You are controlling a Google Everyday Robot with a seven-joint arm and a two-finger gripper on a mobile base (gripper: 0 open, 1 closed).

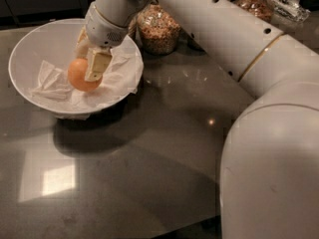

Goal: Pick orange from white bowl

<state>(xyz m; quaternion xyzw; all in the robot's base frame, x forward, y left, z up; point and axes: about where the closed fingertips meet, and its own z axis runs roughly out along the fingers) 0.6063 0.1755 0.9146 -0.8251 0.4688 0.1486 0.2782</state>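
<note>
The orange (77,75) is a small round fruit inside the white bowl (30,44), resting on the crumpled white paper (50,86) that lines it. My gripper (88,68) reaches down into the bowl from the upper right. Its cream fingers (97,63) are closed at the orange's right side, and the far finger is mostly hidden behind the fruit. The bowl stands at the left of the dark counter.
A glass jar of grain (159,29) stands just right of the bowl, with more jars (254,1) at the back right. My white arm (234,39) crosses the upper right, and its large base link (271,168) fills the lower right. The dark counter (149,148) stretches across the front.
</note>
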